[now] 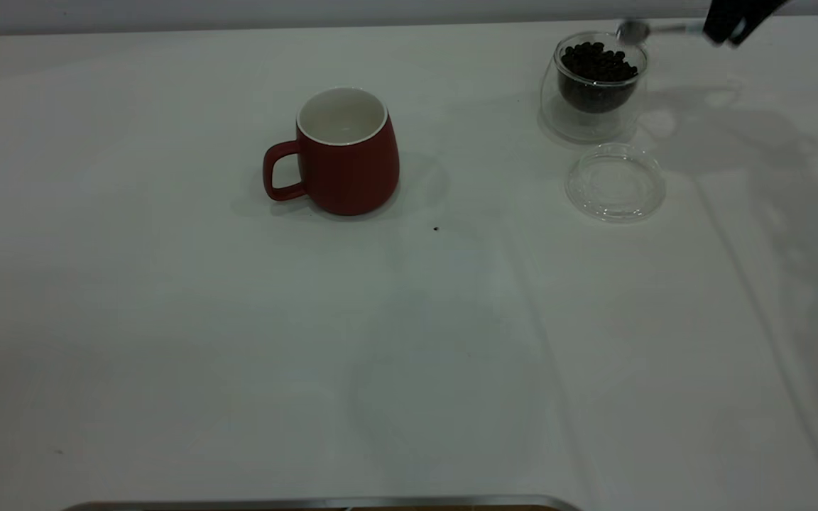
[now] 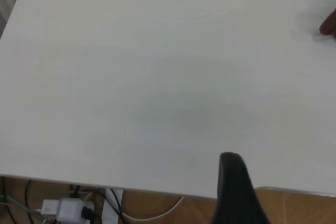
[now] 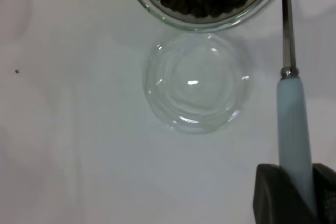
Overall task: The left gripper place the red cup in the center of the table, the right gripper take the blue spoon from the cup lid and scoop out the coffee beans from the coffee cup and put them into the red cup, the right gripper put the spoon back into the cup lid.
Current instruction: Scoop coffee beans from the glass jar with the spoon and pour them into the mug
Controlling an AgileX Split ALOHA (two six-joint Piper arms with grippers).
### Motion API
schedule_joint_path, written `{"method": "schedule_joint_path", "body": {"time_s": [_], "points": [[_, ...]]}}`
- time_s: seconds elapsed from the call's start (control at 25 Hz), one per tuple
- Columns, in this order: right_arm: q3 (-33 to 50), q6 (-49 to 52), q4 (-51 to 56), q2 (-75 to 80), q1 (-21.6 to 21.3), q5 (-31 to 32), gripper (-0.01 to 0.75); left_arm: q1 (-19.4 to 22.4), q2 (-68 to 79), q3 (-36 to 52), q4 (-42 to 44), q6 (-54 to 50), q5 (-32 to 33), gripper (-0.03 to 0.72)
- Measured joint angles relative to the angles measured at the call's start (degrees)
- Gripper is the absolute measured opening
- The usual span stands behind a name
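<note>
The right gripper (image 1: 734, 27), fingers clamped on the blue spoon (image 3: 293, 124), holds its bowl over the coffee cup (image 1: 597, 85). The red cup (image 1: 347, 150) waits mid-table. A tilted scoop could scatter coffee beans (image 1: 598, 62). Left gripper (image 2: 237, 192): fingers open.

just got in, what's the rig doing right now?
The right pincer is shut on the blue spoon, holding its metal bowl above the far rim of the coffee cup, which is full of coffee beans. The cup lid lies bare on the table beside it. The red cup stands mid-table, empty. The left pincer is off at the table's edge, holding nothing.
</note>
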Motion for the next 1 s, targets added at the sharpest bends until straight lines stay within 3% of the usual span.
{"method": "schedule_joint_path", "body": {"time_s": [0.48, 0.64, 1.0], "points": [[0.00, -1.05, -1.32, -11.78, 1.08, 0.73, 0.116, 0.00, 0.00, 0.00, 0.00, 0.00, 0.00, 0.518], [4.20, -3.66, -0.03, -15.49, 1.08, -0.49, 0.116, 0.00, 0.00, 0.00, 0.00, 0.00, 0.00, 0.518], [29.15, -8.52, 2.30, -25.98, 1.08, -21.48, 0.116, 0.00, 0.00, 0.00, 0.00, 0.00, 0.00, 0.518]]}}
